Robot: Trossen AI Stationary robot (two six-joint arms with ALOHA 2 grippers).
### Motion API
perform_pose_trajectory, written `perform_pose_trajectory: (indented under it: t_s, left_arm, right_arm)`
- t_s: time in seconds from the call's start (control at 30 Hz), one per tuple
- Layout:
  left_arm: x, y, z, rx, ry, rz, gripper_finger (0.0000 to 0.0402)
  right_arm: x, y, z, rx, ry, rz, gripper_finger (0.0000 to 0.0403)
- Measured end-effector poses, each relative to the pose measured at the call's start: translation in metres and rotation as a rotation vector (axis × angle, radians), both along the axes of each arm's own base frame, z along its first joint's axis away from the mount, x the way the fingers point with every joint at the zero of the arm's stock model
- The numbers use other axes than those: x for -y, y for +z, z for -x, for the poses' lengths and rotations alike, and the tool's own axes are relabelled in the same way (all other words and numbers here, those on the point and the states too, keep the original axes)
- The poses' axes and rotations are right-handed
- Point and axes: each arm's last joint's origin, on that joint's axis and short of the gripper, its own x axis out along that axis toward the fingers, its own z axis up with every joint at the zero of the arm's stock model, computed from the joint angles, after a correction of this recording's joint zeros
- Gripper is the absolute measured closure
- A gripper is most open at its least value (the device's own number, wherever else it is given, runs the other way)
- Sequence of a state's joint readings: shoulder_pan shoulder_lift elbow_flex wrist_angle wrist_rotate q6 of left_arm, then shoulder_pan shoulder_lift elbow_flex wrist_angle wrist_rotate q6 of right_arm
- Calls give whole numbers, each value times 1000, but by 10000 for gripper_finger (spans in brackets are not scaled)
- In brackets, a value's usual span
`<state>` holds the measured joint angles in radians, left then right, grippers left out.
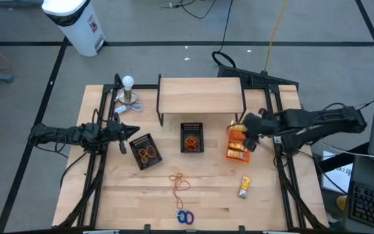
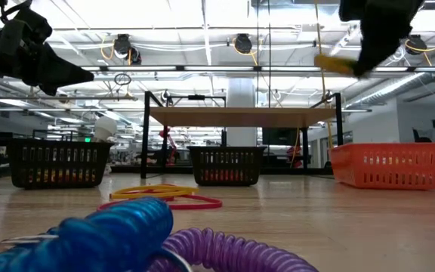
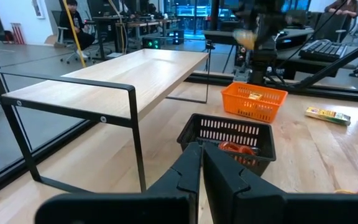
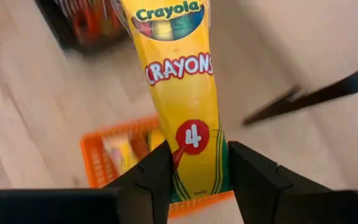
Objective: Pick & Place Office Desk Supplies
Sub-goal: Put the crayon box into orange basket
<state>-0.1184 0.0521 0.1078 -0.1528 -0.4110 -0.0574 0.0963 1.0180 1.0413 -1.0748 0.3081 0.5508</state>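
Right claw (image 4: 196, 177) clamped on a yellow crayon packet (image 4: 182, 93), held in the air above the orange bin (image 1: 237, 148) at the surface's right side. Best lowered until the packet hangs close over the bin's mouth, centred between its walls, before letting go, so nothing bounces out. Left claw (image 3: 201, 171) pinched shut and empty, waiting near the left black mesh bin (image 1: 145, 151). Second crayon packet (image 1: 245, 187) lying on the bare surface (image 1: 213, 198), well apart.

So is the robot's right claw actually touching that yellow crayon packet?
Touching. In the right wrist view the crayon packet sits pinched between the right gripper, both fingers pressed against its sides, above the orange bin.
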Motion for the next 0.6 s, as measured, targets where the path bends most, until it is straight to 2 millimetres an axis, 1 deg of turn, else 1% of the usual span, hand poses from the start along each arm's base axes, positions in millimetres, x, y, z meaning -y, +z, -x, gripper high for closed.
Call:
perform_pose_trajectory:
  t_s: [0.07,0.2,0.4,0.6]
  left_arm:
    - [0,0,0,-1,0,-1,380]
    - [0,0,0,0,0,-1,380]
    - [0,0,0,0,0,0,380]
    - [0,0,0,-1,0,-2,380]
  right_arm:
    - [-2,-11,-7,-55,-10,-32,273]
    - [-3,-33,-14,-137,-41,-56,273]
    - [-4,-70,-7,-240,-67,-101,273]
    - [-6,-96,-6,-215,-51,-186,273]
